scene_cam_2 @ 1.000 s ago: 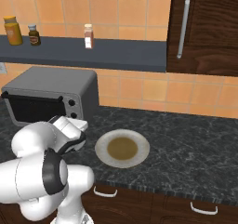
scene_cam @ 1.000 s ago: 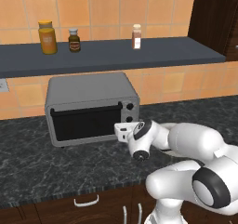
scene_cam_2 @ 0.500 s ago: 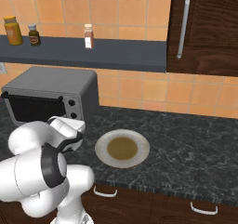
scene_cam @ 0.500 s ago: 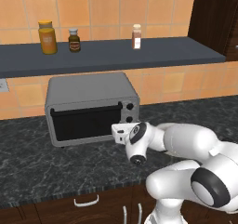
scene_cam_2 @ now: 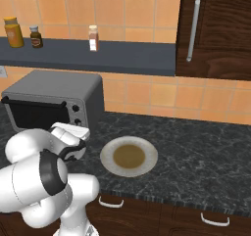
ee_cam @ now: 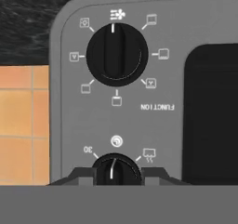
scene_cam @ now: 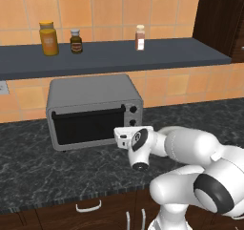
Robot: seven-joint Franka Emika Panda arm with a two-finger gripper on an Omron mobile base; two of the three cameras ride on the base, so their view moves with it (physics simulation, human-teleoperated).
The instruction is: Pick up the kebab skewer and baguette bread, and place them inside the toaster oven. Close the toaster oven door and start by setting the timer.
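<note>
Clamped around the small black timer knob (ee_cam: 114, 169) directly ahead of it, our dark two-finger claw (ee_cam: 117, 175) faces the boxy grey metal toaster oven (scene_cam: 93, 110), whose dark glass door (scene_cam: 89, 127) is up, so we judge only timer setting remains.

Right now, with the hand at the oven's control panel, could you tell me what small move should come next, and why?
Probably a gentle turn of the lower knob. The fingers sit on either side of it, apparently closed on it, and the toaster oven door looks shut. The larger function knob sits further along the panel, untouched.
</note>
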